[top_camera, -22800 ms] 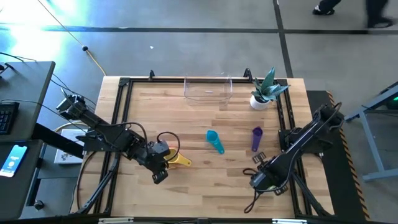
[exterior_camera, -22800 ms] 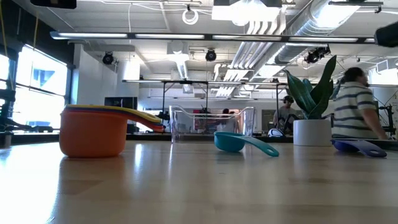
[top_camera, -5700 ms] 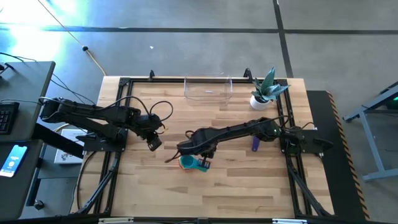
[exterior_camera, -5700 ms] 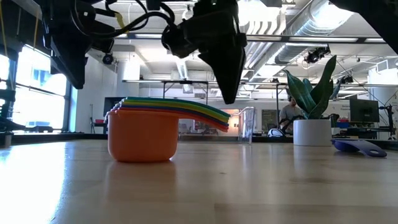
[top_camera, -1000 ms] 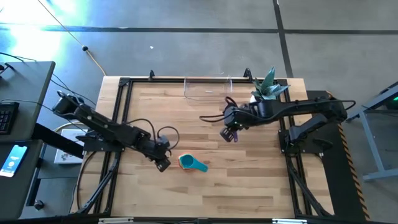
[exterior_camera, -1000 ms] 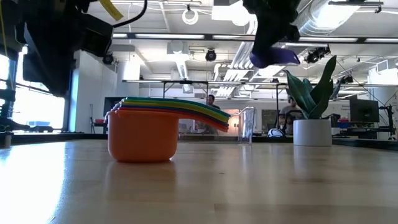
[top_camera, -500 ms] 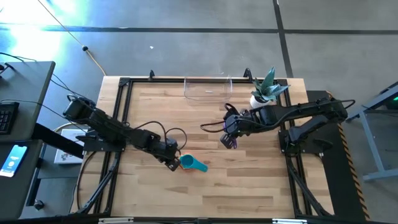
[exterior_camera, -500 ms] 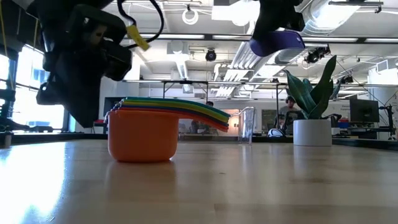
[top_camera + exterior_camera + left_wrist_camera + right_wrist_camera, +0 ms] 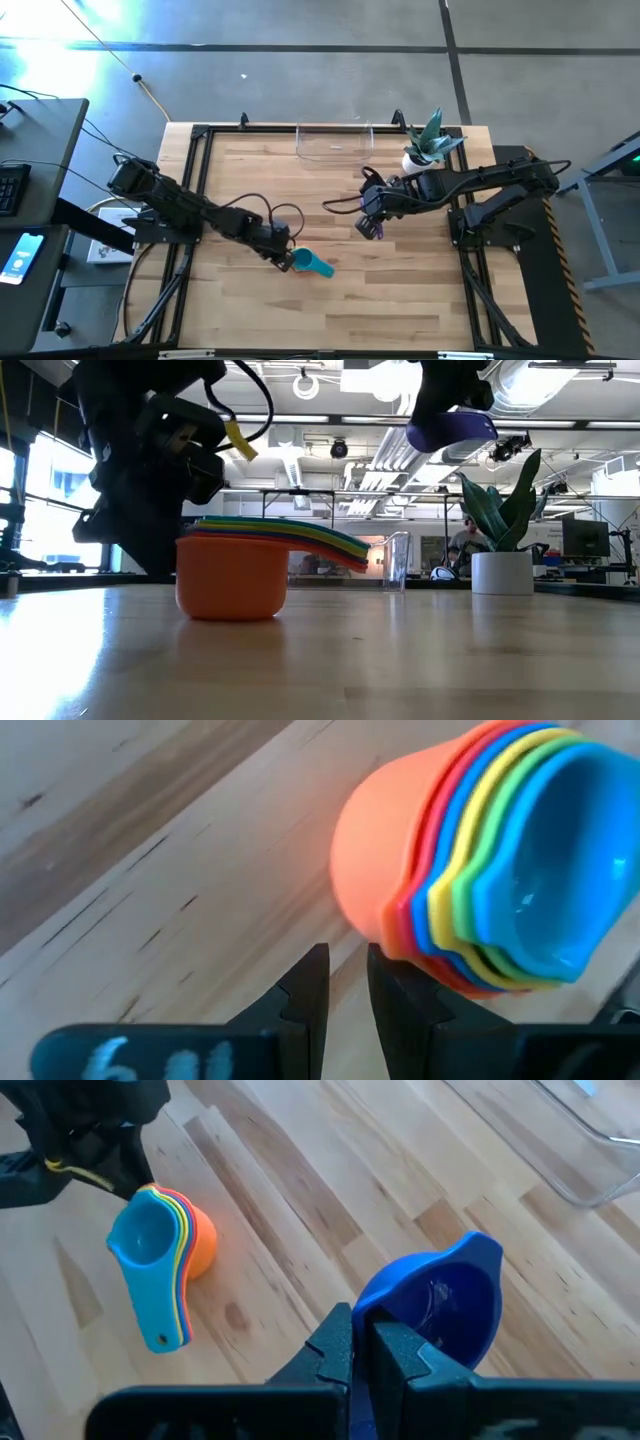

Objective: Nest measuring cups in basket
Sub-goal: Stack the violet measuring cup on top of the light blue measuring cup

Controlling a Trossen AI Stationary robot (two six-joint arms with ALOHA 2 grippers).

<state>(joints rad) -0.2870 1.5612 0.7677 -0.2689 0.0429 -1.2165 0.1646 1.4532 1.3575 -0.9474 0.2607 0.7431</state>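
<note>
Several nested measuring cups (image 9: 302, 262), orange outermost and teal innermost, stand on their base on the table, handles toward the right edge; they also show in the low view (image 9: 232, 575) and the left wrist view (image 9: 400, 850). My left gripper (image 9: 281, 254) is right beside the stack's left side, its fingers (image 9: 312, 982) nearly together with nothing between them. My right gripper (image 9: 370, 226) is shut on a purple cup (image 9: 450, 428), high above the table's middle right. The clear basket (image 9: 335, 143) stands at the far edge. My left gripper's fingertips (image 9: 385, 970) are close to the orange cup's rim, on the side away from the handle; I cannot tell whether they touch it. My right gripper pinches the purple cup by its handle end (image 9: 372, 1318), which the fingers hide. The bowl (image 9: 440, 1305) sticks out past the fingertips, lifted clear, mouth up.
A white plant pot (image 9: 417, 160) with green leaves stands at the far right, beside the basket and close to my right arm. Bare wood lies between the stack and the basket and along the near edge.
My left gripper has gone toward the table's right edge, up to the nested stack. My right gripper has carried the purple cup a little toward the table's left edge, now lifted clear.
</note>
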